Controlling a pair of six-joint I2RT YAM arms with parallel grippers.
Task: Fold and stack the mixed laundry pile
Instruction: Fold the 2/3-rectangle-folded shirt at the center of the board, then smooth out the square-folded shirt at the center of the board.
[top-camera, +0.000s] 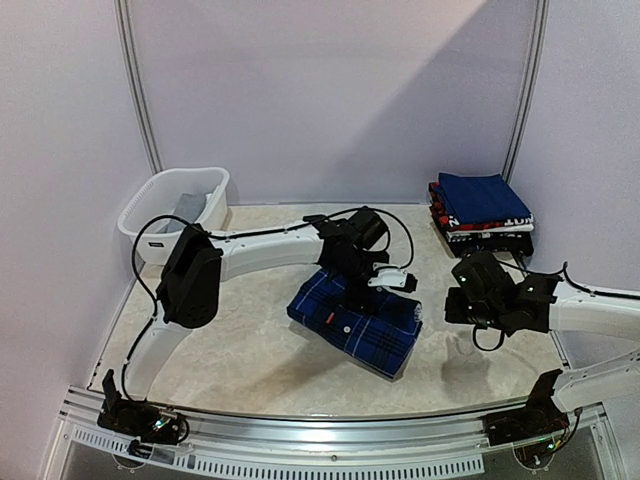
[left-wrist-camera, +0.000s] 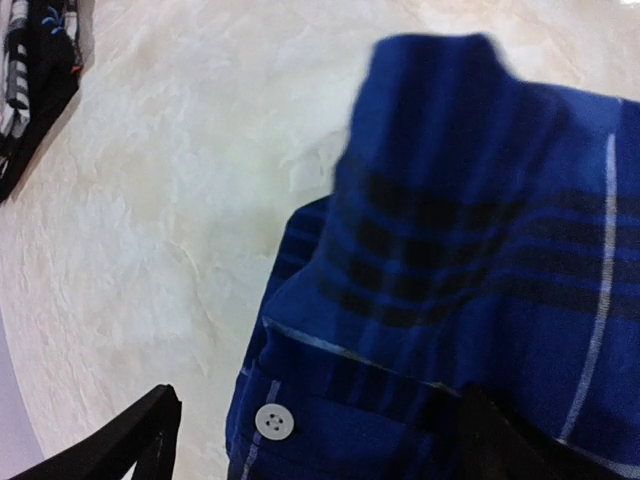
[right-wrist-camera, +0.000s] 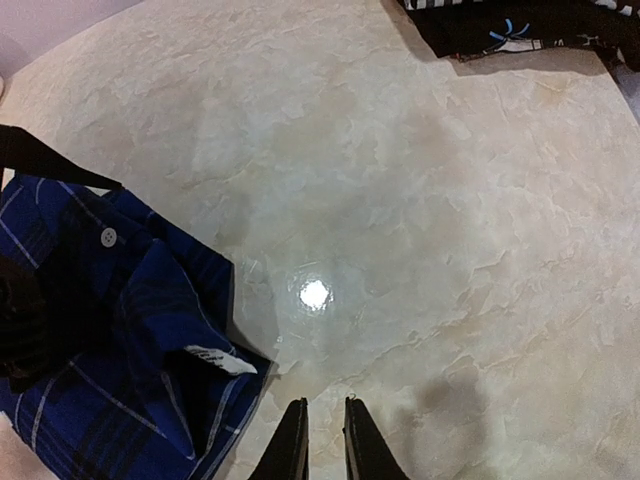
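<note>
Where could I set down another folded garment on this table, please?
Bare tabletop lies between the plaid shirt and the folded stack, and along the near edge in front of the shirt. Crowded mid-table, where the left gripper hangs over the shirt.

You have bright, even light from overhead. Shadows on the desk (top-camera: 250, 350) stay soft and pale, and a slanting edge splits the back wall (top-camera: 330, 90) into a lighter left and a duller right. In the right wrist view a small white glare spot (right-wrist-camera: 314, 293) burns on the glossy desk, with a faint shadow just right of the right end effector (right-wrist-camera: 324, 405). In the left wrist view the plaid shirt (left-wrist-camera: 480, 260) is close and blurred, and the desk washes out toward the top.
</note>
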